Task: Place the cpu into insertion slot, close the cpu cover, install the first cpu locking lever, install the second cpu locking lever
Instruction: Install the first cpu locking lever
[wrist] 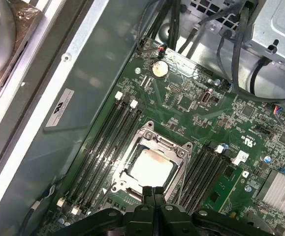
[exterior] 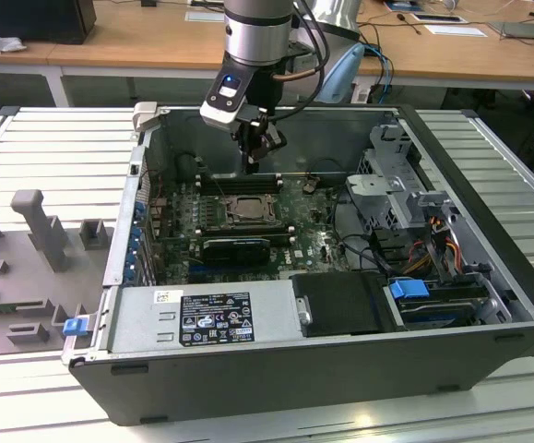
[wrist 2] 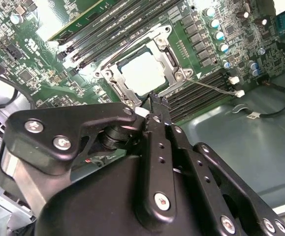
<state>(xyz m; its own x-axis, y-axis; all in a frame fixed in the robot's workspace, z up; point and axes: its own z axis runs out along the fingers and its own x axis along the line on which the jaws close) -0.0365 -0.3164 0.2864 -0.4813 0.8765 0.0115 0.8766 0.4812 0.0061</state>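
The gripper (wrist: 153, 191) has its two black fingers pressed flat together with nothing between them, as both wrist views show. Its tip (wrist 2: 154, 100) hangs well above the insertion slot (exterior: 238, 209), clear of it. The cpu (wrist: 150, 167) lies seated in that slot, its pale silvery top facing up. The cpu cover (wrist: 165, 143) lies down flat over it, so the chip shows through the frame's window; in the second wrist view the same cpu (wrist 2: 141, 73) sits framed by the cover (wrist 2: 167, 62). From one corner of the socket a thin metal lever rod (wrist 2: 212, 88) runs out across the black memory slots (wrist 2: 197, 97). Whether it is latched I cannot tell. Long memory slots (wrist: 104, 148) flank the socket on both sides on the green motherboard (wrist: 191, 109). In the exterior view the arm reaches down into an open computer case (exterior: 340, 365), which lies on a slatted metal table (exterior: 45, 148).
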